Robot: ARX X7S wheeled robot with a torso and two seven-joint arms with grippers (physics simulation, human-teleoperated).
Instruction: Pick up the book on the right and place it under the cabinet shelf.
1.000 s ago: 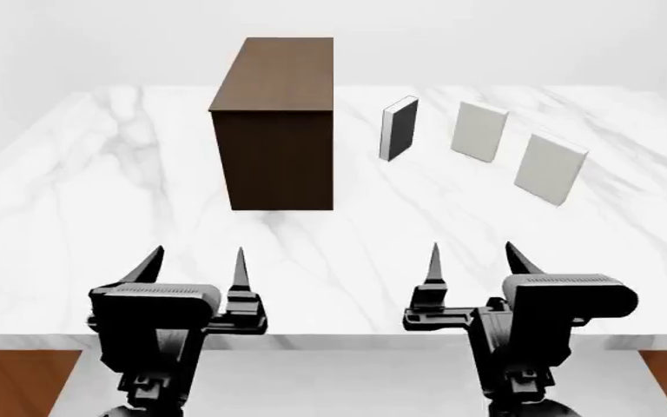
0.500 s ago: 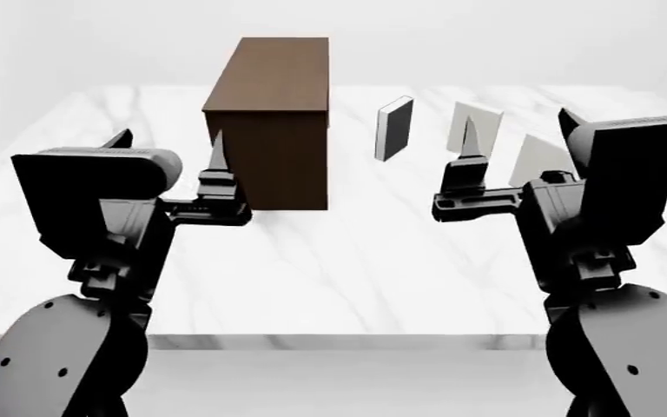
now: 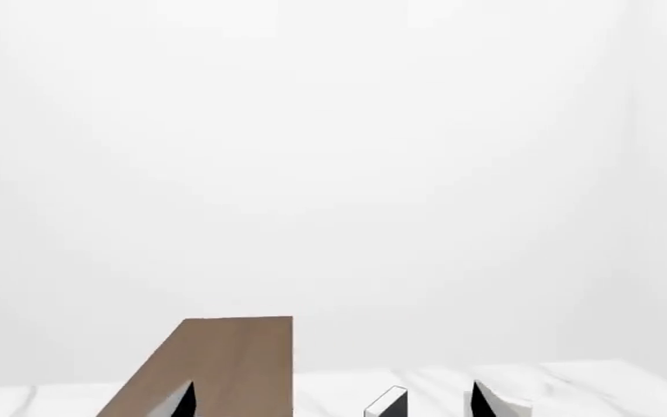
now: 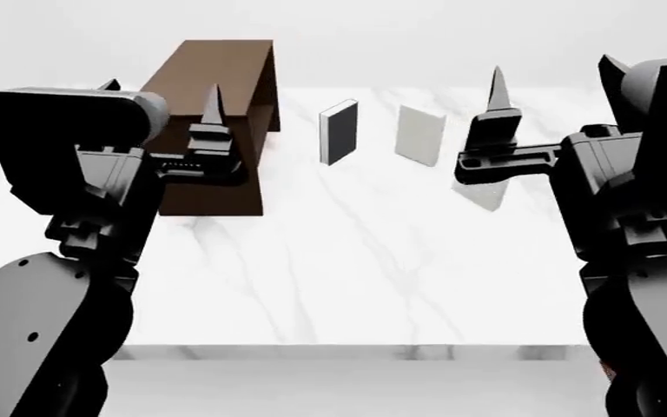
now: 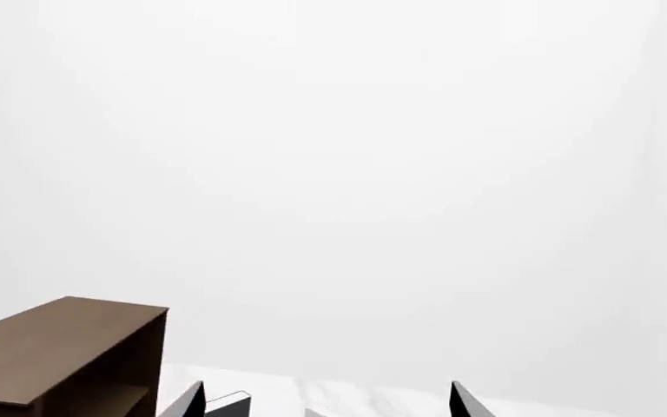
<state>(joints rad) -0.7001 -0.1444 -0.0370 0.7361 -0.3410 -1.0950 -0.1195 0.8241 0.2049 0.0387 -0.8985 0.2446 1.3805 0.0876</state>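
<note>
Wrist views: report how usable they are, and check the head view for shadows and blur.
Both wrist views are mostly blank white wall, the scene cropped along one edge; the head view is sharp, with soft flat light and only a faint shadow by the cabinet.

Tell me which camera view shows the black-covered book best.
The head view: the black-covered book stands upright on the table, its cover and white pages visible, between the cabinet and a pale book. Both wrist views catch only its top corner at the frame's edge.
</note>
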